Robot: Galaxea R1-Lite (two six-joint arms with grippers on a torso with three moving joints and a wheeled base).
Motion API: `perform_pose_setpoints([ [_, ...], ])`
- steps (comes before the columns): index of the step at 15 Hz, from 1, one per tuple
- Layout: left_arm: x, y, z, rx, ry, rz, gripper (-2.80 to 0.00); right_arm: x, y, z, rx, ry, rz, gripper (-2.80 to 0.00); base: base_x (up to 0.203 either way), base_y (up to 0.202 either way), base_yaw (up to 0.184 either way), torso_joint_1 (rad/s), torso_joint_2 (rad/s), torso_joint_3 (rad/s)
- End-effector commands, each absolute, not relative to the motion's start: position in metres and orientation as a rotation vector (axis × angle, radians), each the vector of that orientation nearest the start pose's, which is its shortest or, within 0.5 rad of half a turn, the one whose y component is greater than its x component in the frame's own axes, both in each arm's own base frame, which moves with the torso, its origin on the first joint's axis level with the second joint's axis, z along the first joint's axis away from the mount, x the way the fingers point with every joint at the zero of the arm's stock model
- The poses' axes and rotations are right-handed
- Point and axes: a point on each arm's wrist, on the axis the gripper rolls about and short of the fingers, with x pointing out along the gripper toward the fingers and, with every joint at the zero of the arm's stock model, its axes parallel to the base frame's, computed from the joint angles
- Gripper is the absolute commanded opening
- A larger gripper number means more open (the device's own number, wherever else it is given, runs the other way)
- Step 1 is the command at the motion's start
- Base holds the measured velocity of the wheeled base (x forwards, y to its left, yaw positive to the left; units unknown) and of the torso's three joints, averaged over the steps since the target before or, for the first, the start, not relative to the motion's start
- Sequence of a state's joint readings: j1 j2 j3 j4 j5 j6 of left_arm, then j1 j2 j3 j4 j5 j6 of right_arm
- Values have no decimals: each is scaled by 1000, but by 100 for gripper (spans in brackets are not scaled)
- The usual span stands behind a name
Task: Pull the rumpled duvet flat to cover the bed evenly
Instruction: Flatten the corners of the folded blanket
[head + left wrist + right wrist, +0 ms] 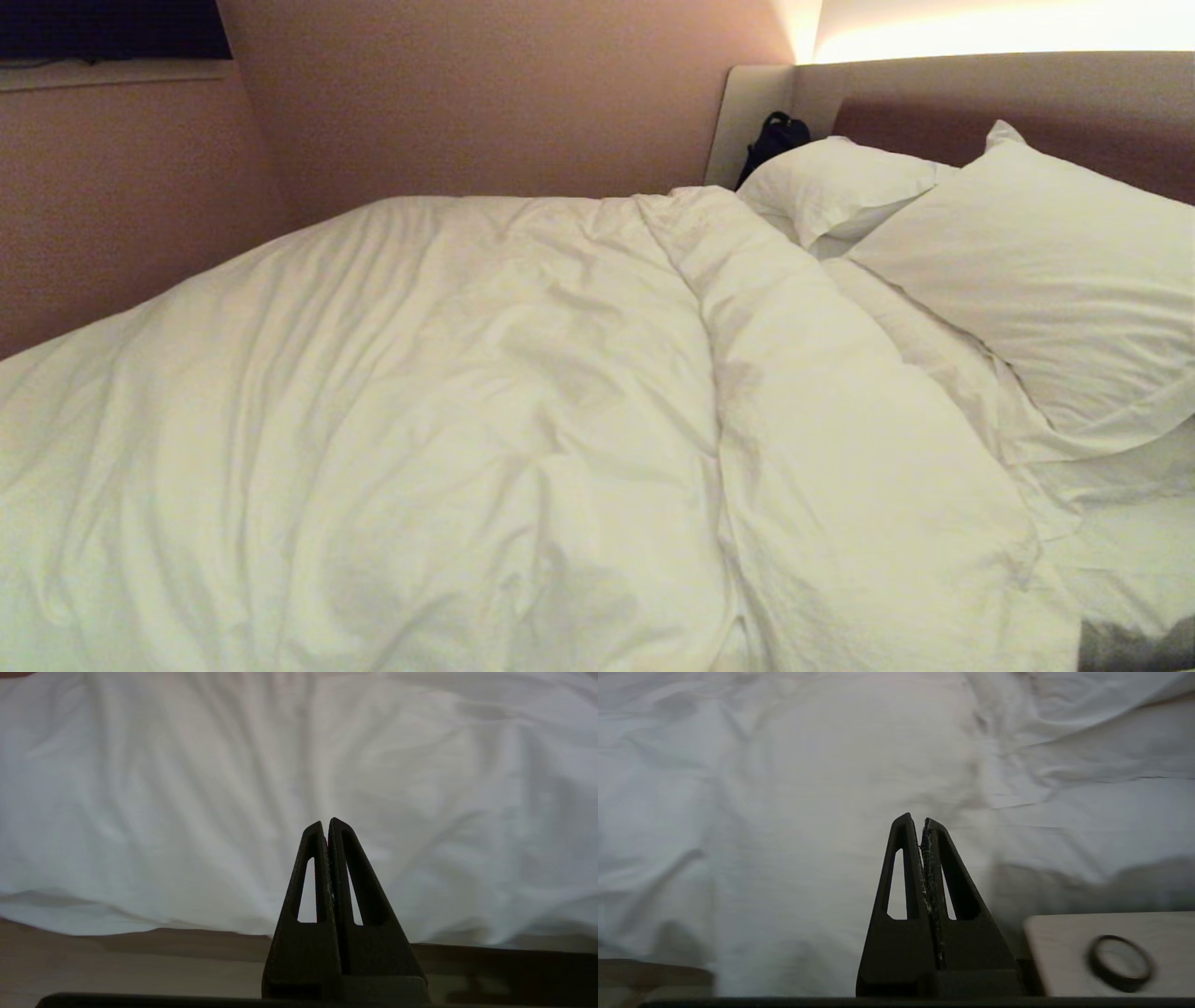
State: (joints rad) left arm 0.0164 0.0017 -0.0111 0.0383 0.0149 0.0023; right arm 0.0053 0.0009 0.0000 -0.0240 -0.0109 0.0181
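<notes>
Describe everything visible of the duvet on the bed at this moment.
The duvet is white, thick and puffy, of soft creased fabric. It lies rumpled over most of the bed, its top edge bunched in a diagonal ridge short of the pillows, leaving sheet bare there. Neither shut gripper holds it.

A white duvet (448, 420) fills the bed (1134, 551) from nine o'clock to four o'clock, with nothing standing on it, so a tool could sweep across freely. A raised fold (747, 308) runs from twelve to six o'clock. At two o'clock, two pillows (1036, 271) lean on the headboard (1027, 89), blocking that end. A dark bag (773, 138) sits in the corner at one o'clock. A wall (467, 93) closes the far side. Both tools, left (326, 823) and right (916, 820), hang pressed shut, clear of the duvet's near edge.
</notes>
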Motion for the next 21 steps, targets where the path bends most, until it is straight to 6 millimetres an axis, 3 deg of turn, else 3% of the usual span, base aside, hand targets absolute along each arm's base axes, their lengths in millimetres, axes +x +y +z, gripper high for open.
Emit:
perform_pose_setpoints([
  [1, -24, 0, 75, 3, 29, 32, -280, -23, 0, 78, 19, -25, -4, -280, 0, 195, 2, -1, 2, 1],
  [21, -24, 0, 75, 3, 29, 32, -280, -23, 0, 78, 19, -25, -4, -280, 0, 194, -1, 3, 3, 3],
])
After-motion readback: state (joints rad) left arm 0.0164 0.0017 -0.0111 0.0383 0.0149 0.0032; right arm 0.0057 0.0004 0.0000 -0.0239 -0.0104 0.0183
